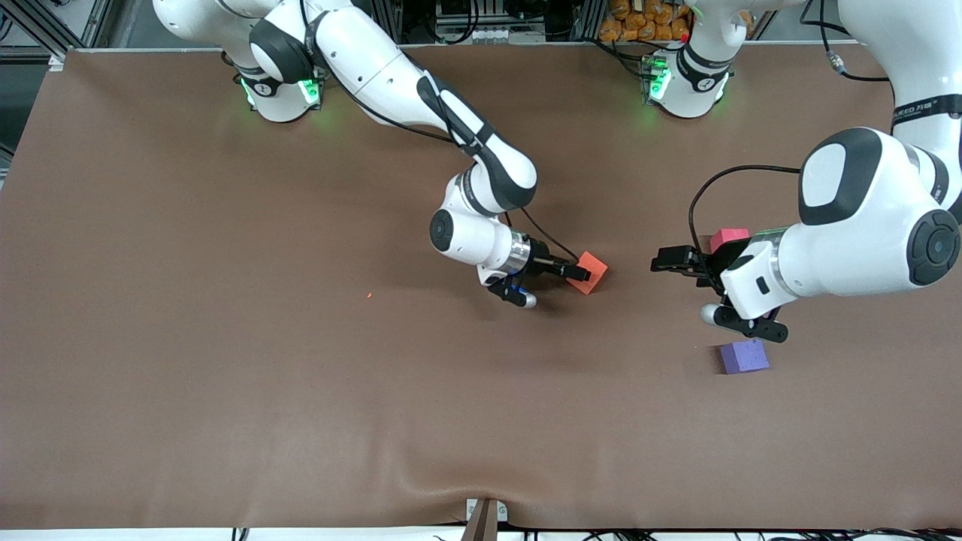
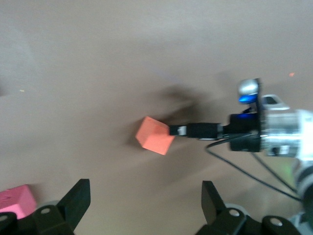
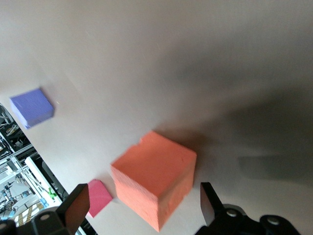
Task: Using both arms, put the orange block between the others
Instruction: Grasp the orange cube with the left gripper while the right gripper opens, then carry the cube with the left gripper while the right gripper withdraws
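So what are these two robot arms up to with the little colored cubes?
The right arm's claw is open near the orange block, which sits mid-table. The left arm's claw, also open and empty, hangs between the pink cube and the purple cube at its end of the table. The goal is to get the orange block between those two; it is not there yet, so the right arm would probably pick it up next.

Brown table point(image 1: 225, 376) bears orange block point(image 1: 588, 271), pink cube point(image 1: 729, 238), purple cube point(image 1: 744, 356).
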Motion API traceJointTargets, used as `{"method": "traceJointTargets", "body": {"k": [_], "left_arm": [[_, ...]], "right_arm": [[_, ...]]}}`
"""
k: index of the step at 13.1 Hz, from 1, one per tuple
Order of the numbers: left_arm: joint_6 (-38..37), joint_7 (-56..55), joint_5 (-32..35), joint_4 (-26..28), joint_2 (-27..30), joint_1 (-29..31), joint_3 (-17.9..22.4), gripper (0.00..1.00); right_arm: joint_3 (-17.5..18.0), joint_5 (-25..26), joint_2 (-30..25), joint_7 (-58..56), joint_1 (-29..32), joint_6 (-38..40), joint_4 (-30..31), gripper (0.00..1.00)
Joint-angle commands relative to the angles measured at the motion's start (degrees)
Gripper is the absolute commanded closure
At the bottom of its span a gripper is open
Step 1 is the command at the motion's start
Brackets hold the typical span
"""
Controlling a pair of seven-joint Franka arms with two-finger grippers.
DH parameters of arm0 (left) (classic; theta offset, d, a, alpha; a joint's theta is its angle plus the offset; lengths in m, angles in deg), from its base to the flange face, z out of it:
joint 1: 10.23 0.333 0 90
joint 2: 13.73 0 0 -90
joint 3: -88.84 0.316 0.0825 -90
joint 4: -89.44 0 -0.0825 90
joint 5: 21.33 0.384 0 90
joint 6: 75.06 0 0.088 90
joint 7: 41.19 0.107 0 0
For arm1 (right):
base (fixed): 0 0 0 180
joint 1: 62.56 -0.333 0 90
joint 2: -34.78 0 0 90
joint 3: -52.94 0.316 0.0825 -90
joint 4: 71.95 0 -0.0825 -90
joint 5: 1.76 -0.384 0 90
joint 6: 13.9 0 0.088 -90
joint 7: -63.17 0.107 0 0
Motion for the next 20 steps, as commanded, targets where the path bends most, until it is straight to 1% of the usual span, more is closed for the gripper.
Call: {"method": "traceJointTargets", "body": {"k": [1, 2, 3, 4, 5, 7, 9, 10, 12, 13, 14, 16, 18, 19, 20], "left_arm": [[2.5, -0.1, 6.1, 0.4, -0.4, -2.7, -0.2, 0.0], [4.4, -0.2, 8.5, 1.3, -0.6, -4.3, -0.2, 0.0], [6.1, -1.3, 10.6, 2.2, -1.0, -6.4, -0.2, 0.0], [7.8, -3.9, 11.1, 3.0, -1.5, -7.4, -0.3, 0.0], [10.0, -6.6, 11.1, 3.9, -2.3, -8.2, -0.4, 0.0], [15.1, -8.9, 11.2, 7.0, -2.4, -10.2, -0.4, 0.0], [21.2, -9.2, 10.7, 11.0, -2.2, -9.8, -0.5, 0.0], [22.0, -9.2, 10.5, 11.9, -1.9, -9.9, -0.5, 0.0], [22.0, -9.1, 11.7, 12.2, -1.9, -11.0, -0.4, 0.0], [22.0, -9.2, 14.0, 12.4, -1.9, -12.4, -0.4, 0.0], [21.9, -9.6, 16.5, 12.6, -2.0, -13.3, -0.5, 0.0], [21.8, -12.4, 19.1, 14.7, -1.7, -15.6, -0.5, 0.0], [22.1, -13.6, 19.3, 15.4, -2.5, -18.3, -0.5, 0.0], [22.5, -16.2, 19.3, 15.2, -3.7, -20.3, -0.5, 0.0], [24.0, -18.8, 19.3, 15.3, -4.7, -20.9, -0.5, 0.0]], "right_arm": [[-0.5, -0.1, -4.9, -4.9, 3.0, 0.9, 6.8, 0.0], [-0.5, 0.1, -6.0, -5.3, 4.2, 0.9, 8.8, 0.0], [-0.5, 1.5, -6.7, -5.3, 5.7, 1.1, 9.8, 0.0], [-0.5, 4.9, -7.2, -5.3, 7.2, 2.1, 10.7, 0.0], [-0.5, 9.1, -7.7, -5.3, 9.2, 4.3, 11.3, 0.0], [-0.5, 17.5, -8.5, -5.3, 13.6, 11.7, 11.2, 0.0], [-0.5, 26.0, -10.0, -5.3, 18.8, 17.8, 11.3, 0.0], [-0.5, 30.8, -11.0, -5.3, 21.4, 22.1, 11.2, 0.0], [-0.5, 42.0, -14.1, -5.9, 26.1, 28.0, 11.3, 0.0], [-0.5, 46.2, -15.5, -6.6, 28.0, 30.9, 11.3, 0.0], [-0.3, 48.4, -17.1, -7.2, 29.7, 33.7, 11.3, 0.0], [-0.3, 49.8, -20.1, -10.3, 33.4, 38.5, 11.5, 0.0], [-0.3, 50.2, -23.0, -14.7, 37.6, 41.9, 12.6, 0.0], [-0.3, 51.0, -24.6, -16.9, 39.7, 42.5, 14.0, 0.0], [-0.3, 53.0, -26.1, -19.2, 42.0, 42.5, 15.3, 0.0]]}}
